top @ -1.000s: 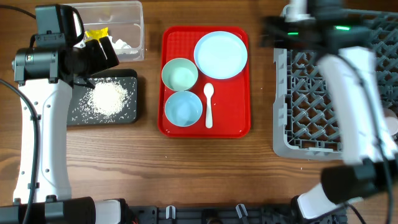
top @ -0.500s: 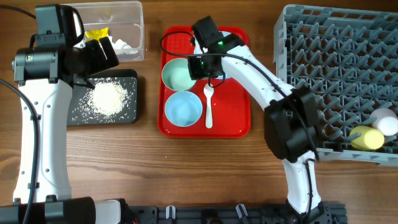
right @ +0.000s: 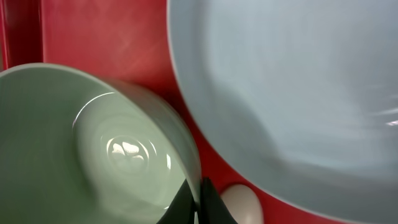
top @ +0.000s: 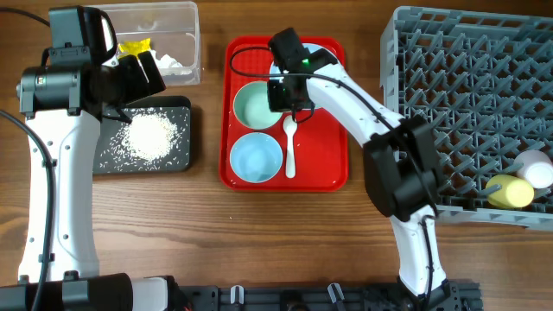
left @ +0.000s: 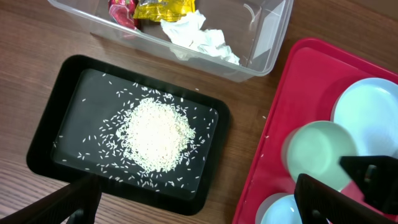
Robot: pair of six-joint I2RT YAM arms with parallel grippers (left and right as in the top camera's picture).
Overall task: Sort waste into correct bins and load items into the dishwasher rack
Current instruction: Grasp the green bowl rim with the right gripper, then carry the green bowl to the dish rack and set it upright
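A: Any change from half a second back?

B: Only slight. On the red serving tray (top: 333, 168), a small rightward shift of the pale green bowl (top: 253, 108), together with the right gripper (top: 285, 93).

A: Closed or spread?

B: Pressed together on that bowl's right rim. One finger (right: 212, 205) outside the wall, the other inside, shown close up from the right wrist.

A: And against a full second back?

B: Bigger difference. Back then, a blur of the right arm over the dishwasher rack (top: 449, 104). Now stretched across to the tray, hiding most of the light blue plate (left: 373, 112) from overhead.

A: Elsewhere on the tray?

B: Just below the green one in the overhead view, the light blue bowl (top: 256, 160), barely moved. Beside it, the white spoon (top: 290, 147), handle toward the tray's lower edge.

A: In the rack?

B: In its lower right corner, the yellow cup (top: 508, 192) and, just beside it, the white cup (top: 537, 168).

A: Left side?

B: No change at the left gripper (top: 138, 76). Fingers (left: 68, 202) spread wide, nothing between them, hanging above the gap between the black tray (top: 108, 160) and the clear tub (top: 186, 17).

A: Waste?

B: In the black tray, the rice heap (left: 155, 134) with loose grains scattered around. In the clear tub, the red wrapper (left: 121, 9), the yellow wrapper (left: 163, 7) and the tissue (left: 199, 34).
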